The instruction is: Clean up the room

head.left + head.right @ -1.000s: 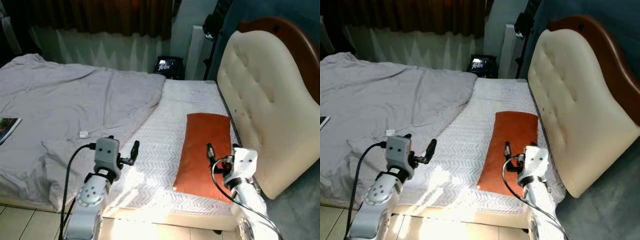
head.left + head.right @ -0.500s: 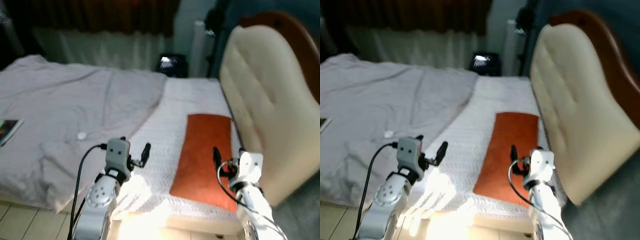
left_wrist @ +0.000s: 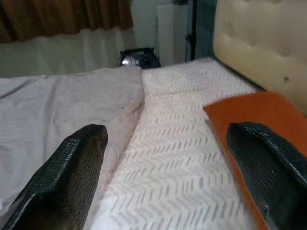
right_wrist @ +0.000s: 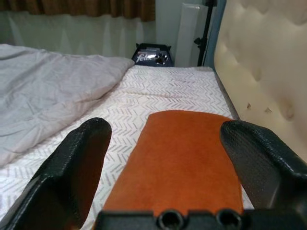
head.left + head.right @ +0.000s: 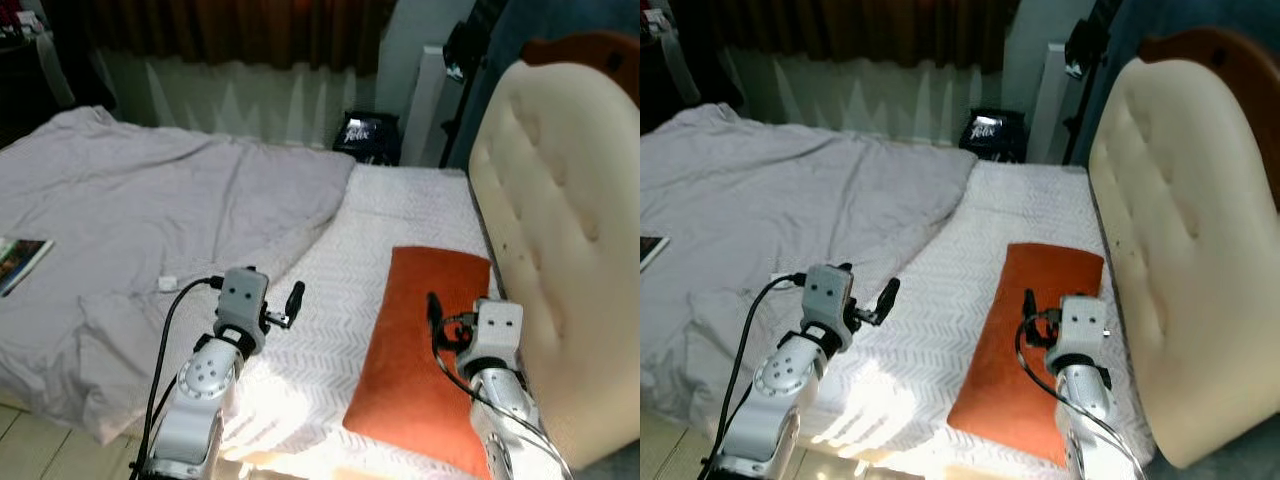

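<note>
One flat orange pillow [image 5: 425,350]

Burnt-orange pillow [image 5: 425,350] on a white sheet [image 5: 330,330] with a grey herringbone weave, pale lilac-grey duvet [image 5: 150,220] rumpled alongside. Cream tufted headboard [image 5: 560,250] edged in reddish-brown wood, dark brown curtains [image 5: 230,30] over a whitish wall behind.

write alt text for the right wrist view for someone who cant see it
The right gripper, its two black fingers spread wide open, points along a flat orange pillow lying on a white patterned bed sheet. A cream padded headboard runs along one side, a rumpled grey blanket covers the other, and a dark bag sits beyond the bed.
</note>
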